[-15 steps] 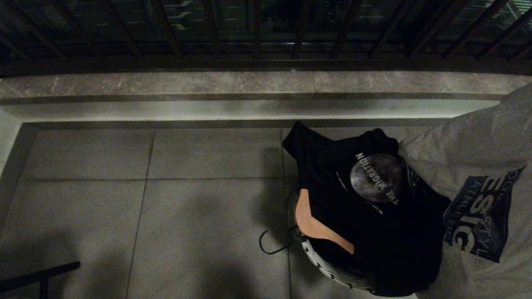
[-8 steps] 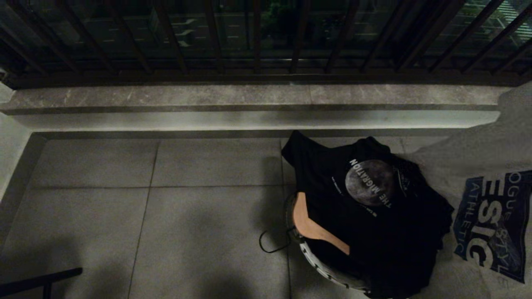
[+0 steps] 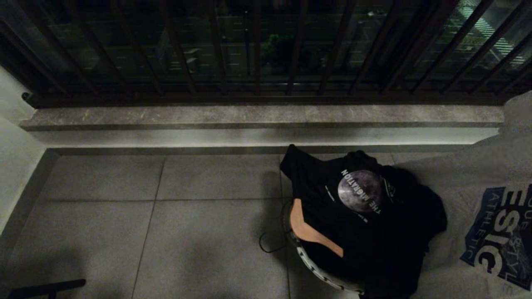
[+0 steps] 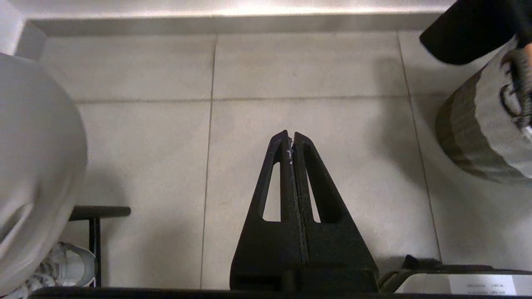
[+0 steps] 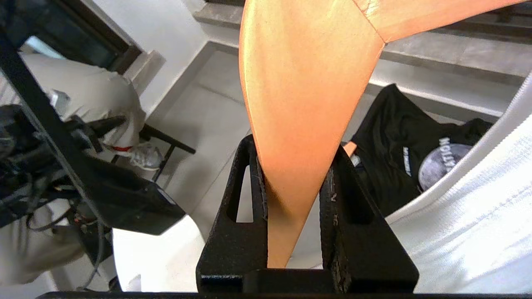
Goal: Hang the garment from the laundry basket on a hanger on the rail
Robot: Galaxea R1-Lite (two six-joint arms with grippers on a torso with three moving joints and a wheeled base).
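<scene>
The right pincer (image 5: 293, 182) grips the wooden hanger (image 5: 307, 83) by one of its arms: both fingers (image 5: 243, 195) press on the narrow edges of the orange wood, whose tapered end sits down between them. A white garment (image 5: 478, 216) is draped on this hanger and falls along one side of the right wrist view; in the head view the same white cloth (image 3: 478, 199), with its blue printed panel, hangs at the right edge, so the carried load is on the robot's right side and raised off the floor.

The rail is in none of the views, so its direction from the pincer cannot be told; only the dark balustrade (image 3: 266, 50) and the stone ledge (image 3: 266, 114) show ahead. The hanger's hook is not visible either. My judgement is that the coming move turns on lifting the hanger upward and bringing its long axis in line with the rail so the hook can drop over it, and the right arm is the one placed to do it.

The laundry basket (image 3: 320, 272) stands on the tiled floor (image 3: 124, 228) near the ledge, right of centre, with a black T-shirt (image 3: 365, 216) and a second wooden hanger (image 3: 309, 230) lying over it.

The left pincer (image 4: 291, 143) is fully closed on nothing, pointing down at bare floor, well apart from the basket.
</scene>
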